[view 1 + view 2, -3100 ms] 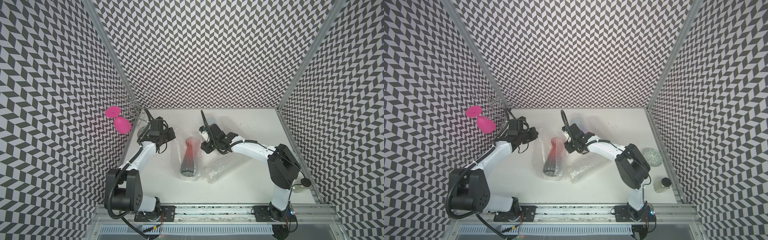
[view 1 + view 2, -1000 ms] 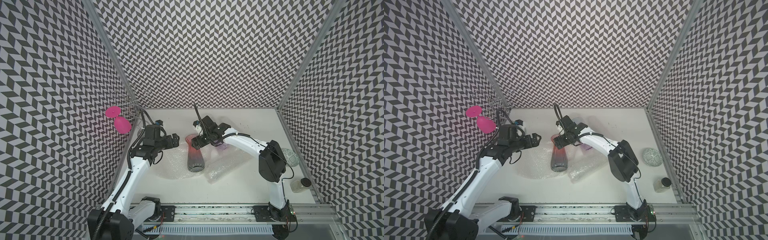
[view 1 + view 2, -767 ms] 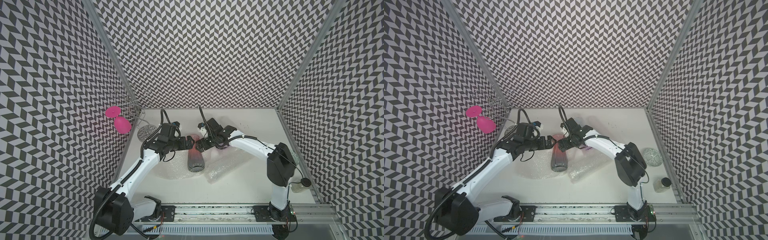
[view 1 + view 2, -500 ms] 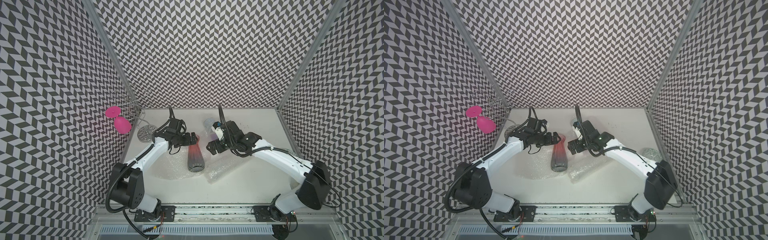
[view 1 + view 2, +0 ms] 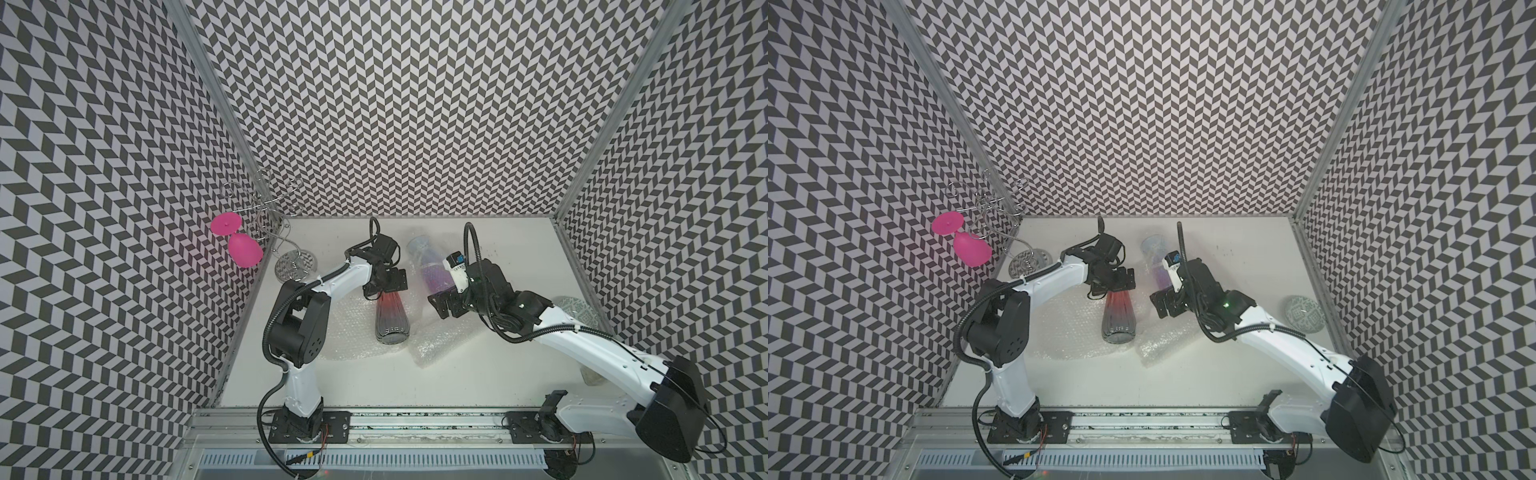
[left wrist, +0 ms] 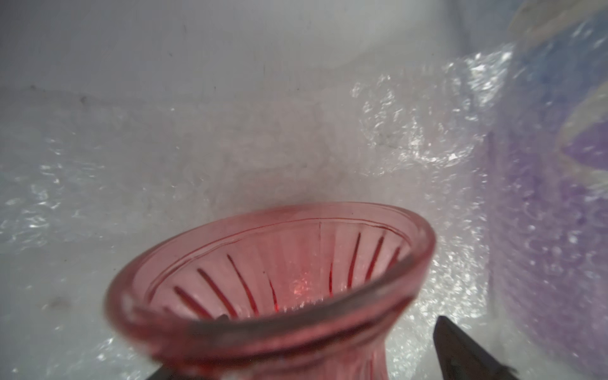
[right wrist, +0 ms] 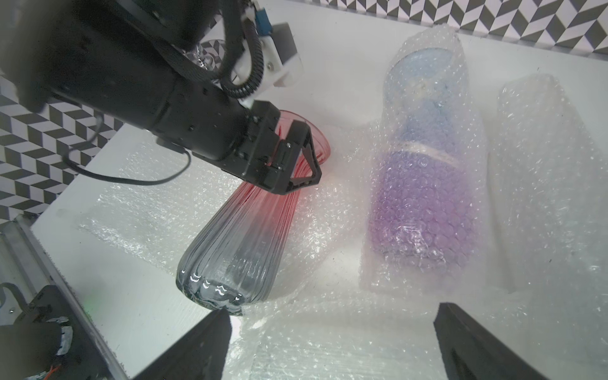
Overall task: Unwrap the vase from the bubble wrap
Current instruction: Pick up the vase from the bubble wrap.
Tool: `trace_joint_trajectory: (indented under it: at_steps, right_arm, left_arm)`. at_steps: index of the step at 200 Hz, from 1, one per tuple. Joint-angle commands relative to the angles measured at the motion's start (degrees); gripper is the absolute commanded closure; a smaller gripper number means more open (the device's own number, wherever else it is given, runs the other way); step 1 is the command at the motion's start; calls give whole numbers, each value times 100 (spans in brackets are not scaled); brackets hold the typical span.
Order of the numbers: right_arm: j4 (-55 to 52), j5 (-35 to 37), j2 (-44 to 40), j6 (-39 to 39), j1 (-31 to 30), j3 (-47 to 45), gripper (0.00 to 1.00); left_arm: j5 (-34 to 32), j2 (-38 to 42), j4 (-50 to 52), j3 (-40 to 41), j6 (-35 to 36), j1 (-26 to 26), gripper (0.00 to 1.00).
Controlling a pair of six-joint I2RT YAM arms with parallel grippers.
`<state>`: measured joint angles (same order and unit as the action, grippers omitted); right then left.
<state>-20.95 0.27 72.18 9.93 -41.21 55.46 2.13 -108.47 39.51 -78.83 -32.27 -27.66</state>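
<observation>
**Hand-over at the neck:** The left claw, jaws spread, straddles the red neck of the vase without pinching it. It is apparently placed to steady the glass or lift it off its packing. The right claw, also spread and empty, hangs just beside the vase over crumpled wrap, leaving the left arm room. The vase lies bare on its side, base toward the front rail. It rests on the wrap, which is opened flat on the table, so the unwrapping looks all but done. A purple vase behind it is bundled in its own wrap. A second earlier the right claw was at the vase's mouth and the left stood off toward the wall. The left has since taken the right's place.
</observation>
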Motion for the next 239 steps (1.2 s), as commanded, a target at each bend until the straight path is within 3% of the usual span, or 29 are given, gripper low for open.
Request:
trace_joint_trajectory:
  at_steps: [1,43,73,87,171,184,208,239]
  right_arm:
    - [611,-163,-143,-186,158,-138,1]
    - [621,-359,-82,-334,295,-113,1]
    - [539,-318,-43,-316,342,4,1]
    - [435,-296,6,-300,342,118,1]
    - [-421,-202,284,220,333,1008,0]
    - [-608,-260,370,458,295,1229,0]
    - [-723,-261,399,973,220,1459,1]
    - [-934,-147,289,1316,188,1691,0]
  left_arm:
    - [-533,-207,300,-220,-300,-165,9]
    - [-886,-553,448,-467,-341,-253,21]
    - [-934,-402,369,-373,-196,-258,43]
    - [-927,-337,340,-340,-124,-253,49]
    - [-424,965,-167,97,567,-264,89]
    - [-273,1248,-358,358,597,-268,100]
    - [27,1695,-866,879,611,-305,100]
    - [-62,2182,-1497,1248,800,-454,100]
